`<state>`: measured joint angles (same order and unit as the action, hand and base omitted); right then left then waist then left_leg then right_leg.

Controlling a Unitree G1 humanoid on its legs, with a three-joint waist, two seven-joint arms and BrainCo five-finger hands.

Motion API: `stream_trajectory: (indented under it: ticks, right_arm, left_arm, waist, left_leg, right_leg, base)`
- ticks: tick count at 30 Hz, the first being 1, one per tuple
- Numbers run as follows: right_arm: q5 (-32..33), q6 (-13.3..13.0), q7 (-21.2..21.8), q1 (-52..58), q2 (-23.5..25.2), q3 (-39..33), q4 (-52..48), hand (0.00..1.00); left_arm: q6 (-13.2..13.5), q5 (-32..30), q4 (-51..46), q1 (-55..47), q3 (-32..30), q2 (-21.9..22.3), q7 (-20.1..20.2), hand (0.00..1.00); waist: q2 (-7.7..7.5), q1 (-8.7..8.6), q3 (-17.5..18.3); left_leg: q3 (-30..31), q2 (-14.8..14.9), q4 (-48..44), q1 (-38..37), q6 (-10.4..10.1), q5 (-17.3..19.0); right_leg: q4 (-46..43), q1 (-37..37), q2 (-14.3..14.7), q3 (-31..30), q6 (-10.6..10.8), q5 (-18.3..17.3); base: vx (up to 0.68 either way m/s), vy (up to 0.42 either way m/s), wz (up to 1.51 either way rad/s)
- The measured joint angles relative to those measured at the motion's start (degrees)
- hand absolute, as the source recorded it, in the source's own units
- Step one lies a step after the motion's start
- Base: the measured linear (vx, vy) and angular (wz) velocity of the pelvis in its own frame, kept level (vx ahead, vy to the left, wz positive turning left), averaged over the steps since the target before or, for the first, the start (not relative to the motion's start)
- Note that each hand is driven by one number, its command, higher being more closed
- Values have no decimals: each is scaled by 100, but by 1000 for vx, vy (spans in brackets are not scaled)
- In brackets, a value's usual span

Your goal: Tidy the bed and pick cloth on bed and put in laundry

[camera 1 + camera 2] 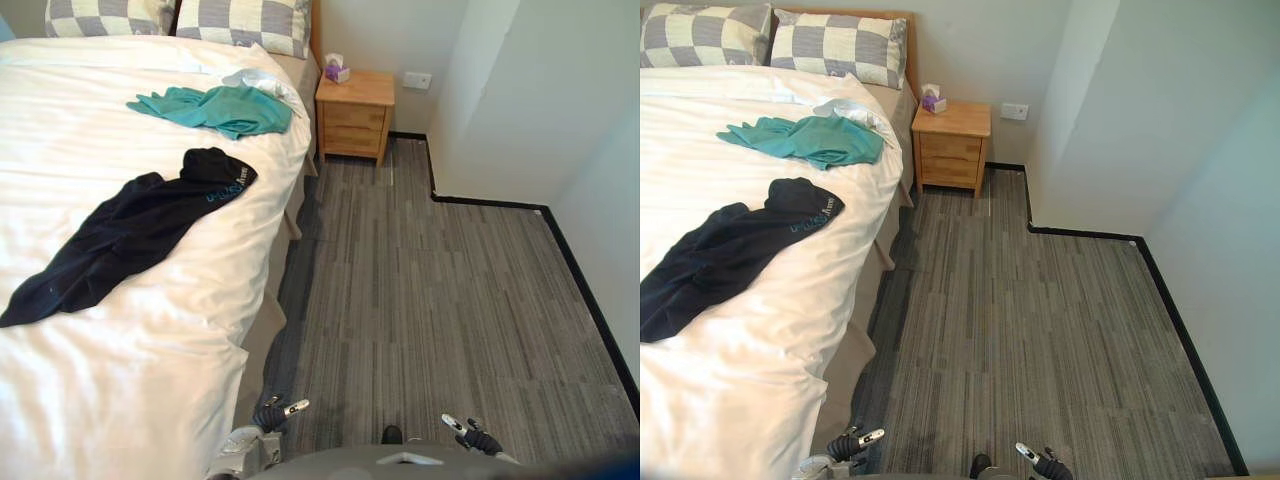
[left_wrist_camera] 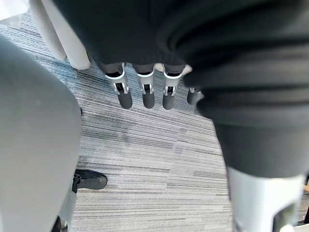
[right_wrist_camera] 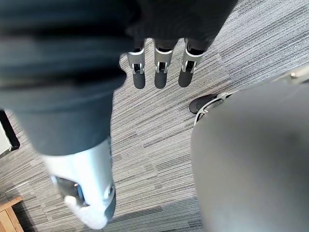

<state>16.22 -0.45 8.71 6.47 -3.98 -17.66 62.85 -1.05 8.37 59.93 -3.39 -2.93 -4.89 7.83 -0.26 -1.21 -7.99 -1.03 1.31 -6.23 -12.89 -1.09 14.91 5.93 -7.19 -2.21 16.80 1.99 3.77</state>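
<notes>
A black garment (image 1: pixel 125 235) lies spread across the white bed (image 1: pixel 120 350), near its right edge. Farther back a teal garment (image 1: pixel 215 108) lies crumpled, with a small white cloth (image 1: pixel 255 80) just behind it. My left hand (image 1: pixel 282 411) hangs low beside the bed's near corner, fingers (image 2: pixel 145 92) straight and empty above the carpet. My right hand (image 1: pixel 465 430) hangs low over the floor, its fingers (image 3: pixel 161 70) also straight and holding nothing. Both hands are well short of the clothes.
Two checked pillows (image 1: pixel 240 22) lean at the headboard. A wooden nightstand (image 1: pixel 353 112) with a tissue box (image 1: pixel 336 69) stands beside the bed. Grey striped carpet (image 1: pixel 430 290) stretches to white walls with black skirting on the right.
</notes>
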Motion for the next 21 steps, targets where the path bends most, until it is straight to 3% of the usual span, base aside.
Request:
stream_trajectory:
  ticks: [8,11,16,19,20,21]
  right_arm:
    - [133,-44,132,29,20,-11,9,0]
    - [242,-106,209,63,69,8,9,0]
    - [251,-123,176,89,69,142,7,0]
    - [-97,-134,172,101,64,426,-6,0]
    - [-134,-137,172,115,60,495,-43,0]
    - [-150,-142,178,153,32,584,-191,0]
  left_arm:
    - [9,-57,1,-16,-5,15,-481,0]
    - [51,-233,7,-27,10,10,-846,0]
    - [170,-286,0,-52,103,7,-1327,0]
    - [293,-276,-34,-61,-41,-49,-1320,0]
    - [356,-282,-72,-79,-91,-31,-1323,0]
    - [415,-290,-239,-135,-243,46,-1322,0]
  waist:
    - [-13,-56,-6]
    - [-42,-106,-8]
    - [-31,-106,-8]
    - [-218,-97,38]
    - [-210,-93,34]
    - [-125,-87,-18]
  left_leg:
    - [-166,54,29,30,-143,24]
    - [-266,91,70,56,-351,-10]
    - [-507,213,83,75,-374,-22]
    - [-1063,336,-1418,847,-380,-20]
    - [-1157,421,-1889,1041,-382,-22]
    - [-1288,672,-3028,1464,-513,-142]
  right_leg:
    - [-1,68,34,-78,-1,0]
    - [-2,78,52,-78,-1,0]
    - [-4,136,169,-154,-107,-81]
    - [-9,268,130,-320,-247,-261]
    - [-22,246,139,-349,-270,-277]
    - [-60,157,201,-453,-334,-328]
  base:
    - [6,0,-7]
    - [19,-17,-9]
    - [13,-34,-10]
    - [7,-71,-18]
    - [32,-89,-29]
    - [48,-89,-50]
